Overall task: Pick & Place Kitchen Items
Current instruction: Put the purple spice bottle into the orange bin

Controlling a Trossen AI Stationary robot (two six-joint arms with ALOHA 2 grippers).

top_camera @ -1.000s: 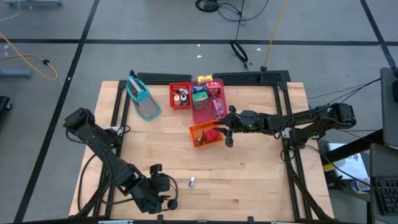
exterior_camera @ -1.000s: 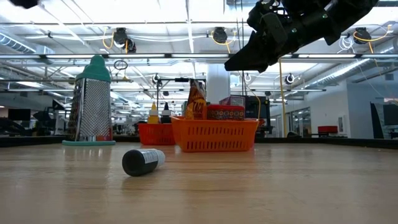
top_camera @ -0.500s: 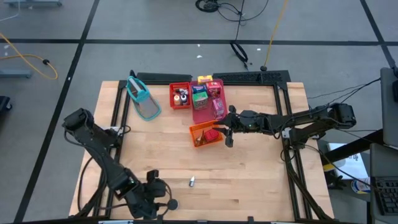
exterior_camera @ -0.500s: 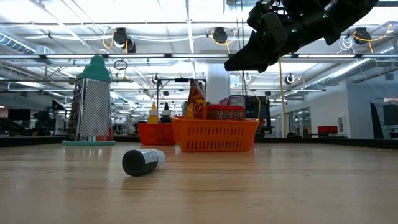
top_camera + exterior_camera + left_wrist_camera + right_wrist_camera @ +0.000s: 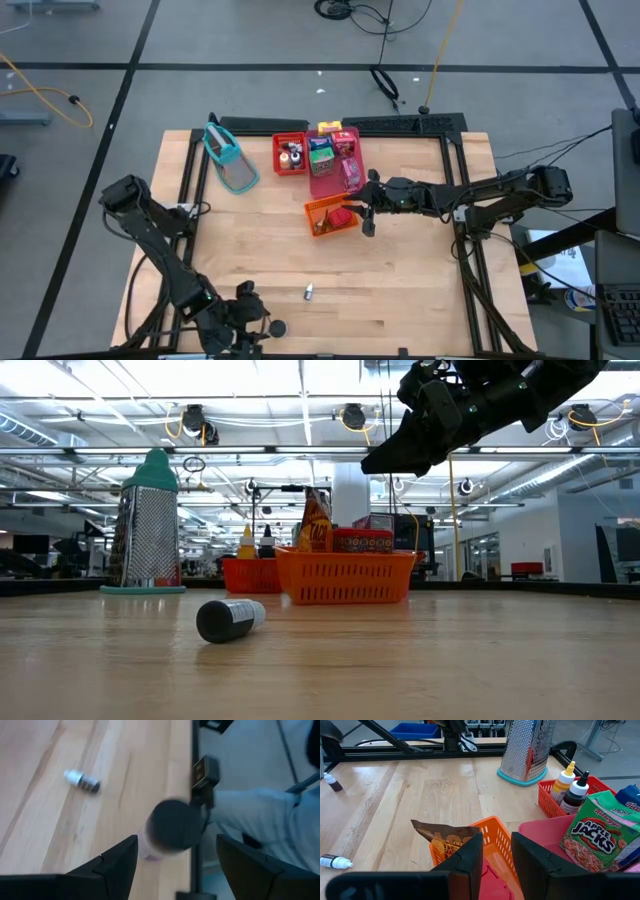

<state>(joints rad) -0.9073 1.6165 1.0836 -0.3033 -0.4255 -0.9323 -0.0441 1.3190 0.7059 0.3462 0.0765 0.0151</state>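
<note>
**Q:** How are the two claws seen, and what is nearest each?

**A:** The left claw [image 5: 172,857] is seen with its fingers spread wide and nothing gripped between them. It is held at the near edge of the worktop [image 5: 400,270]. A little way ahead of it, a tiny bottle [image 5: 309,292] is seen lying on its side on the bare wood, well apart from everything else.

**Q:** And the right claw?

**A:** The right claw [image 5: 496,852] is held above the orange tray [image 5: 328,216], with a narrow gap left between its fingers; whether anything is pinched cannot be told. Directly below it, a brown snack packet [image 5: 445,837] and a red box [image 5: 492,880] are seen lying in that tray.

**Q:** What is placed farther out?

**A:** Just beyond the orange tray, a pink tray [image 5: 325,183] is seen, with a green cereal box [image 5: 595,837] stood upright in it. Next to that, a red tray [image 5: 277,155] is seen, with a yellow squeeze bottle [image 5: 563,779] and a dark squeeze bottle [image 5: 577,790] inside. Farthest off, a teal-trimmed metal grater [image 5: 231,157] is stood on the worktop.
</note>
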